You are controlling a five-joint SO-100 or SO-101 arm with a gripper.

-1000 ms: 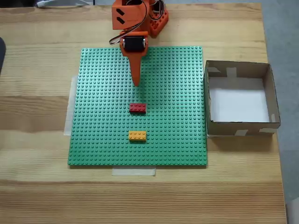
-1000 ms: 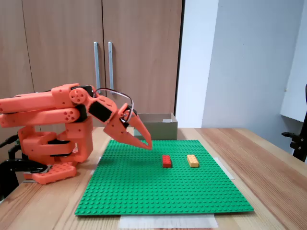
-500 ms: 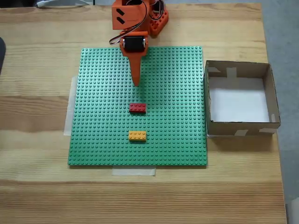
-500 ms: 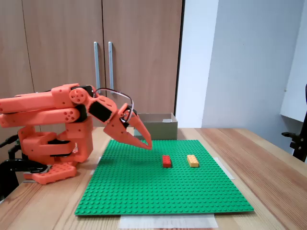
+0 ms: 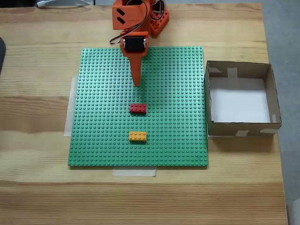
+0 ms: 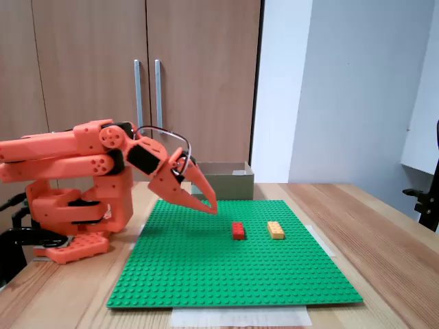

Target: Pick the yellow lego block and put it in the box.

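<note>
The yellow lego block (image 5: pixel 138 136) (image 6: pixel 276 230) lies on the green studded baseplate (image 5: pixel 103 140) (image 6: pixel 206 274), in the top-down fixed view just below a red brick (image 5: pixel 138 108) (image 6: pixel 238 230). The brown cardboard box (image 5: pixel 242 130) (image 6: pixel 226 184) with a white floor stands right of the baseplate. My orange gripper (image 5: pixel 136 83) (image 6: pixel 212 208) is shut with nothing in it. It hovers tip-down a little above the plate, short of the red brick and well away from the yellow block.
The arm's orange base (image 5: pixel 157 21) (image 6: pixel 75 205) stands at the table's far edge in the top-down view. Pale tape strips (image 5: pixel 134 172) hold the baseplate to the wooden table (image 5: pixel 42 187). Wooden cabinet doors (image 6: pixel 144 68) rise behind the arm.
</note>
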